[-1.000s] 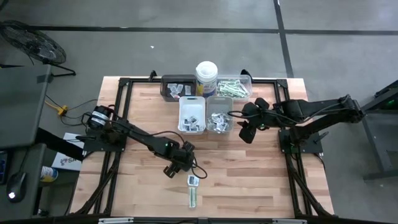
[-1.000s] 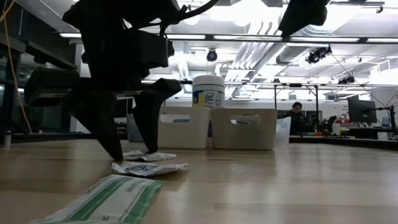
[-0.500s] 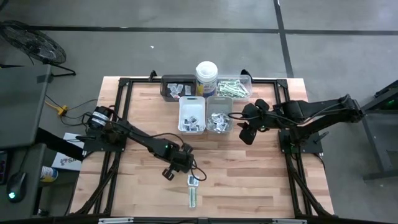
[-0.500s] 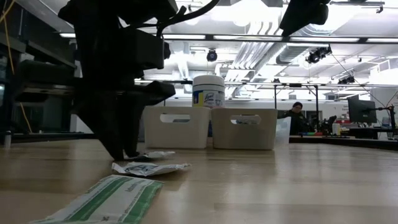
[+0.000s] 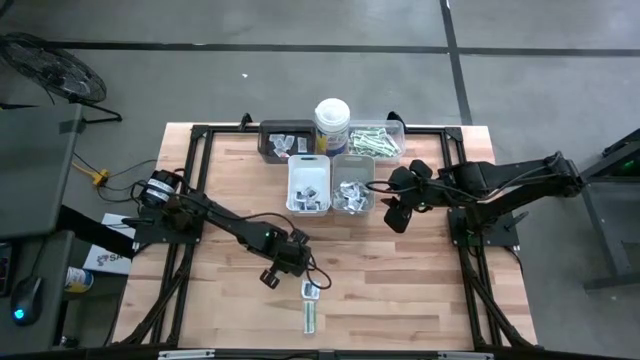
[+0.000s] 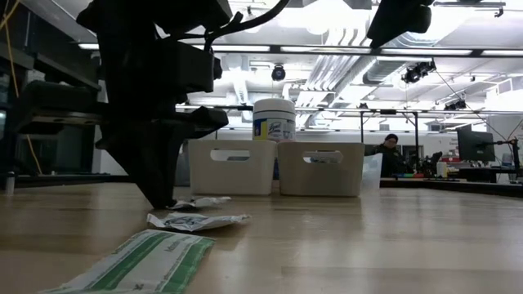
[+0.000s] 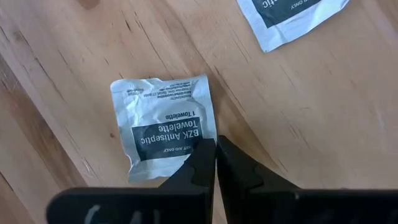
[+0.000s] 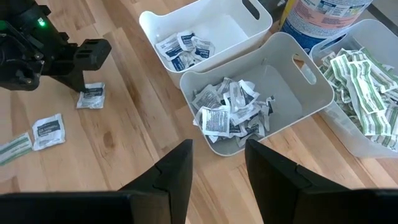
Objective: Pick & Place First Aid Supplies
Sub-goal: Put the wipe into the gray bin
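White foil with a dark label, an antiseptic towelette sachet (image 7: 163, 133) lies flat on the wooden counter (image 5: 400, 280), and the left end effector (image 7: 215, 149) has just snapped from spread wide to pressed together on its near edge. In the left wrist view the two fingertips meet right at the sachet's corner, so only a thin bite of the packet seems caught between them; I judge the grasp made but shallow, and a lift will show whether it holds. Just beyond those tips lies a second sachet (image 7: 292, 18), and nearer the counter's front edge a green-and-white strip (image 5: 310, 316). The right end effector (image 8: 217, 163) hangs unmoved, fingers apart and holding nothing, beside the grey bin (image 8: 314, 84) of crumpled sachets. Next comes the carry to a bin.
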{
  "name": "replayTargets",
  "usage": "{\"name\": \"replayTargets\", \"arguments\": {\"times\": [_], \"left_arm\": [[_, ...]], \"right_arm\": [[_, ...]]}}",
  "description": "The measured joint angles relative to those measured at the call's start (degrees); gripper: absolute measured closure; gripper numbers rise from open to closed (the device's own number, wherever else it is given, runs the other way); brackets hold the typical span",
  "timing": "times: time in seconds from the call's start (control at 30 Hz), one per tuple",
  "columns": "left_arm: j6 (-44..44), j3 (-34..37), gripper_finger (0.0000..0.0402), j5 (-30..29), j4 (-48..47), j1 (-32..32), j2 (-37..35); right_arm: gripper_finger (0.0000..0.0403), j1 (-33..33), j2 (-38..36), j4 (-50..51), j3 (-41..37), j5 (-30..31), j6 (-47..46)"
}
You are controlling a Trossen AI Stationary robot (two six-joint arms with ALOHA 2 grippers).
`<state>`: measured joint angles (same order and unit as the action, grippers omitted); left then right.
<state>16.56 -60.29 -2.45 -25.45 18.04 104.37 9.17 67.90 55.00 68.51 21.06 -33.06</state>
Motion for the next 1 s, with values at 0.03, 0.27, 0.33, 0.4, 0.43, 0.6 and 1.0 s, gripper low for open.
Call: {"name": "replayTargets", "arguments": {"times": [0.03, 0.27, 0.33, 0.4, 0.43, 0.6, 1.0], "left_arm": [[0.06, -0.03, 0.0393, 0.06, 0.0, -0.02, -0.02], [4.0, -4.21, 0.037, -2.67, -4.29, -0.21, -1.61], [5.62, -6.02, 0.035, -4.0, -5.2, -0.08, -2.07], [7.24, -7.33, 0.0325, -5.25, -5.66, -0.04, -1.78], [7.91, -7.86, 0.0311, -5.85, -6.73, -0.04, -1.77], [11.32, -8.37, 0.0245, -6.87, -5.85, -0.15, -1.43], [12.81, -8.39, 0.0195, -5.73, 1.03, -3.44, 2.69]], "right_arm": [[0.0263, 0.01, 0.0, 0.02, 0.0, -0.02, 0.0], [0.0263, 0.0, 0.02, -0.3, -0.02, -0.26, -0.55], [0.0263, 0.02, 0.02, -0.53, -0.02, -0.24, -0.52], [0.0263, 0.0, 0.02, -0.75, -0.04, -0.22, -0.52], [0.0263, 0.0, 0.02, -0.9, -0.04, -0.2, -0.51], [0.0263, 0.0, 0.02, -0.89, -0.04, -0.23, -0.5], [0.0263, 0.0, 0.02, -1.09, -0.04, -0.2, -0.52]]}}
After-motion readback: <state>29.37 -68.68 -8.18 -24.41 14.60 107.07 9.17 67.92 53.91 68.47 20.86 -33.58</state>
